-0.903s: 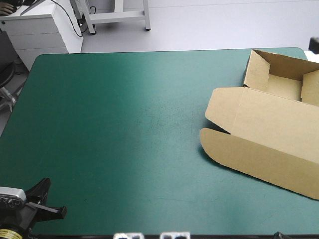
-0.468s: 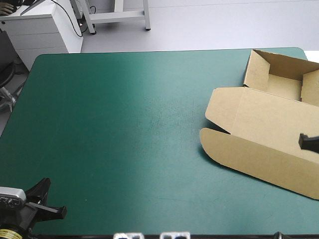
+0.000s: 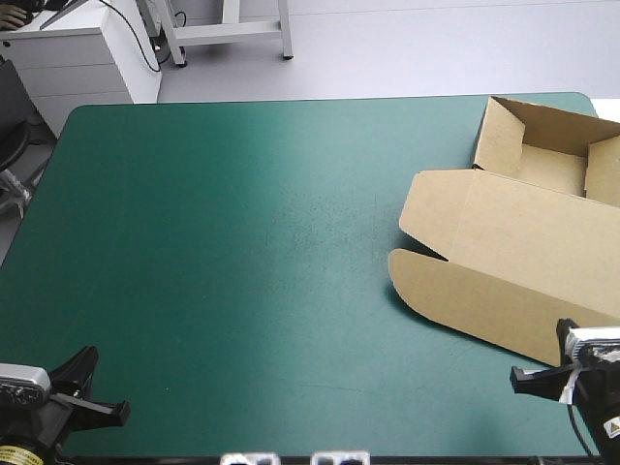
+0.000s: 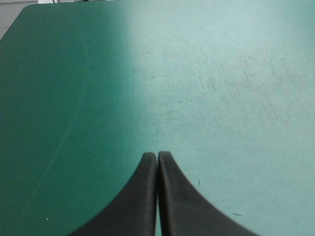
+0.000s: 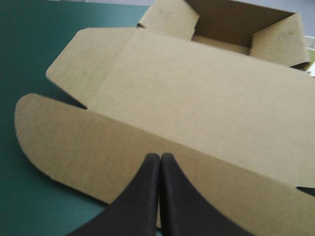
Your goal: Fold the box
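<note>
Two tools, both narrowed to pointed arch. Brown box [image 3: 513, 223] at worktop [image 3: 242, 242] right side by far corner: open tray [image 3: 552, 167] farthest, lid [image 3: 533, 242] flat toward near edge. Near right, right tool [image 5: 160, 156] over lid's front flap [image 5: 88, 142]; contact unclear. Near left corner, left tool [image 4: 157, 155] over bare teal-green cover [image 4: 98, 73].

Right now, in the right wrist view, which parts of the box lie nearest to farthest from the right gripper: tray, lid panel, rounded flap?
1. Rounded flap, at the right gripper tips, nearest edge.
2. Lid panel, flat, just beyond the flap.
3. Tray, walls raised, at the far end.
</note>
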